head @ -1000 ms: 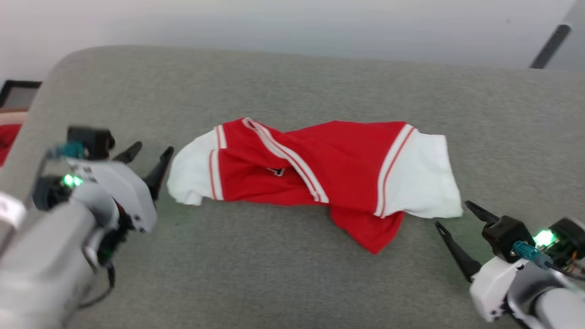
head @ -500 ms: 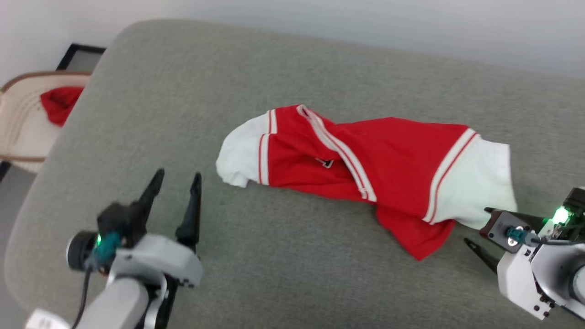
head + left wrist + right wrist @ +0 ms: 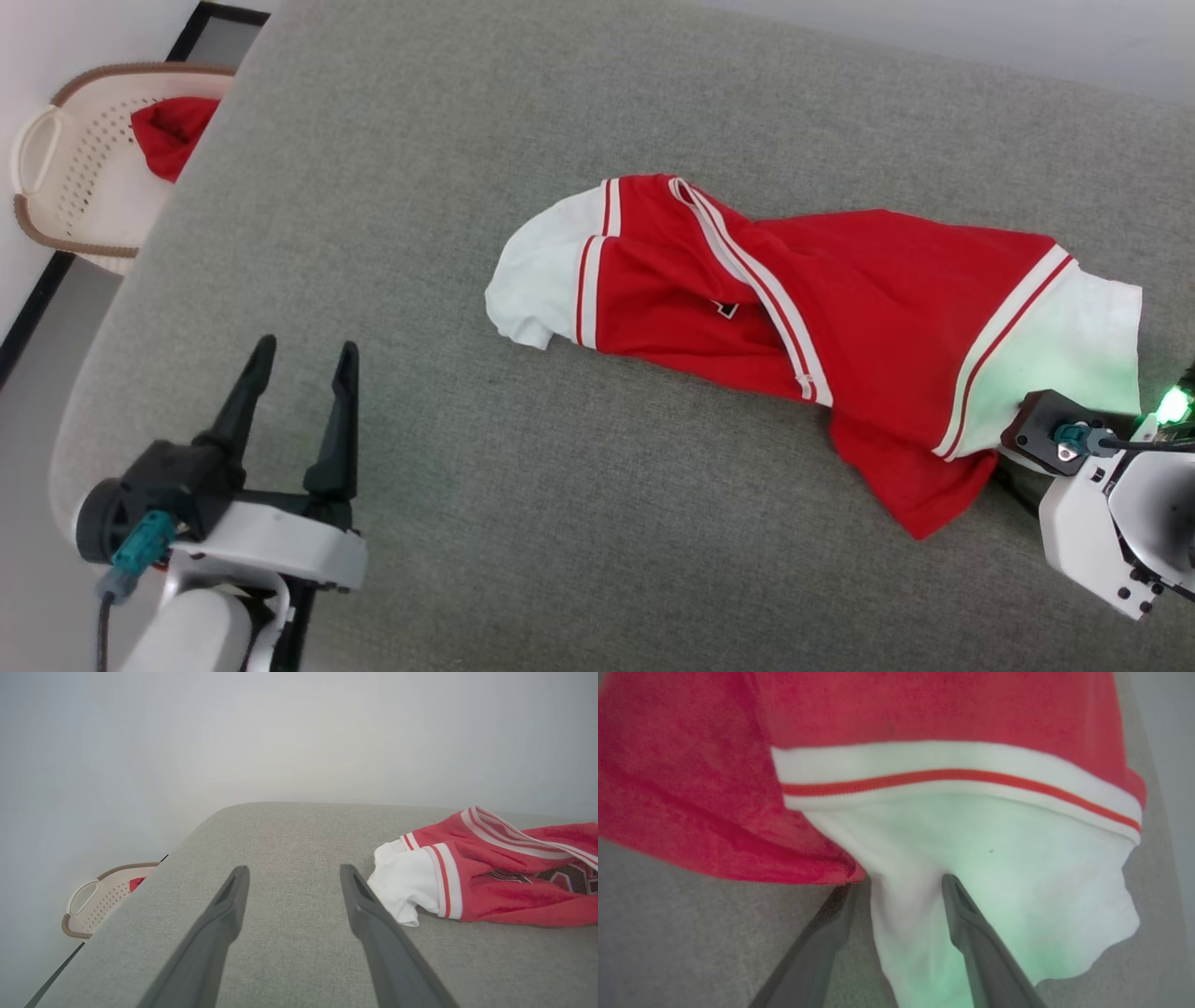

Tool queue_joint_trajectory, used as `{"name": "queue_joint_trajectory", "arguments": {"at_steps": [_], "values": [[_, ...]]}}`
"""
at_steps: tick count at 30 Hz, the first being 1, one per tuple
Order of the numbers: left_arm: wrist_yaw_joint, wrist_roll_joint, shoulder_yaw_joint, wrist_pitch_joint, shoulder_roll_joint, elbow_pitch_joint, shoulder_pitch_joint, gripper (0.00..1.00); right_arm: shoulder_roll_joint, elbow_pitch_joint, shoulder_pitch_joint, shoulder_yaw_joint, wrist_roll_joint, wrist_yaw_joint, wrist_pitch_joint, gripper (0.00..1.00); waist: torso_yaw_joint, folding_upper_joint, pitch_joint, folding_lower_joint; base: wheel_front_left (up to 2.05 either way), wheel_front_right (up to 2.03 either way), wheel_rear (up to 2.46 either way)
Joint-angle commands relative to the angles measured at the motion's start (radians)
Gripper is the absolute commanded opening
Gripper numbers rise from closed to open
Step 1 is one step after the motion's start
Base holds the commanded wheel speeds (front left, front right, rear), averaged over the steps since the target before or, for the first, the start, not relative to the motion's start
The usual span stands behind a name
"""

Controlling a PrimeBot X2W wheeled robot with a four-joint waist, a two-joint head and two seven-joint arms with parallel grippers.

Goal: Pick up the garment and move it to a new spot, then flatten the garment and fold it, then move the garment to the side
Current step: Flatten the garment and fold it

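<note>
- Basket, red cloth inside, sits off the cushion's left edge, well apart from the work. No hazard judged.
- Left hand: fingers apart, empty, over bare cushion, well short of the nearest sleeve. If it takes no share, the lift is one-sided and the shirt may hang bunched.
- Garment: lying twisted and crumpled on the cushion, right of centre. Pulling one end could tighten the twist and make flattening harder.
- Right hand: fingers apart, straddling a fold of the other sleeve, not clamped. A shallow bite may slip, and the finger beside the cushion could snag its cover.
</note>
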Motion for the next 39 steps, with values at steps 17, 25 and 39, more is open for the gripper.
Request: {"name": "queue_joint_trajectory", "arguments": {"at_steps": [17, 25, 39], "values": [[-0.257, 0.001, -0.267, 0.183, 0.262, 0.076, -0.423, 1.00, 0.066, 0.025, -0.046, -0.035, 0.049, -0.001, -0.027, 0.00, -0.072, 0.0000, 0.030, 0.0000, 0.00, 0.00, 0.00], [-0.257, -0.269, -0.726, 0.305, 0.332, 0.178, -0.837, 1.00, 0.109, 0.022, -0.069, -0.072, 0.051, -0.001, -0.020, 0.00, -0.112, 0.0000, 0.089, 0.0000, 0.00, 0.00, 0.00], [-0.257, -0.633, -1.007, 0.570, 0.290, 0.380, -1.124, 1.00, 0.130, -0.042, -0.112, -0.101, 0.006, -0.001, 0.028, 0.00, -0.182, 0.0000, 0.229, 0.0000, 0.00, 0.00, 0.00]]}}
